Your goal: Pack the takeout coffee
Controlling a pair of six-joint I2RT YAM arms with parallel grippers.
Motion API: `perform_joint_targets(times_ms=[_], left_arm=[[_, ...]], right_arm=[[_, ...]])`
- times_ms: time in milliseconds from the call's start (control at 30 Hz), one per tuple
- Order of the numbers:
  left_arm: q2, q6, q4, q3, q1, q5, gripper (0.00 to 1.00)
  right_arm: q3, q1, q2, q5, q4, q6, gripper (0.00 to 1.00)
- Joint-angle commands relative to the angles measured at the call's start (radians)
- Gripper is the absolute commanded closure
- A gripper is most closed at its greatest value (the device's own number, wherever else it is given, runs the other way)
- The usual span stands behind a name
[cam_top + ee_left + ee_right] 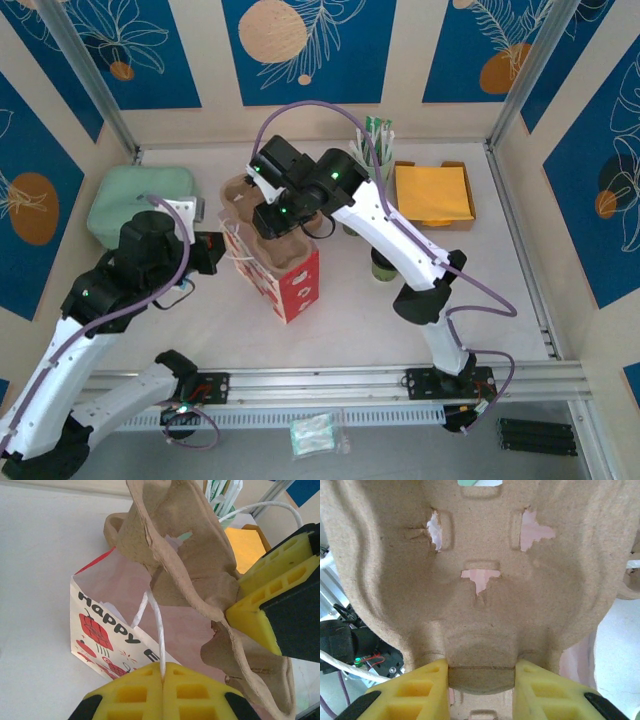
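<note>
The takeout coffee (pixel 382 266) is a small cup standing right of the bag, mostly hidden behind my right arm. A red and white paper bag (pixel 292 282) (pixel 100 625) stands open at the table's middle. My left gripper (pixel 163 672) (pixel 222 250) is shut on the bag's white string handle (pixel 159 625), at the bag's left side. My right gripper (pixel 481 672) (pixel 275 215) is part open around the edge of a brown cardboard cup carrier (pixel 480 570) (pixel 185 555). The carrier is tilted above the bag's open mouth.
A pale green tumbler with sticks (pixel 375 140) stands at the back. To its right is a box of orange napkins (pixel 432 195). A mint-green tray (pixel 140 200) lies at the back left. Panelled walls close in three sides.
</note>
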Motion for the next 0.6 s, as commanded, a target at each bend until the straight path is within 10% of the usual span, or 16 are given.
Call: perform_joint_targets(times_ms=[0, 567], left_arm=[[-0.018, -0.020, 0.009, -0.004, 0.008, 0.002, 1.00], [-0.028, -0.029, 0.019, -0.021, 0.009, 0.023, 1.00]], right_arm=[[0.027, 0.013, 0.022, 0.042, -0.043, -0.016, 0.70], [0.065, 0.018, 0.027, 0.057, -0.008, 0.018, 0.70]])
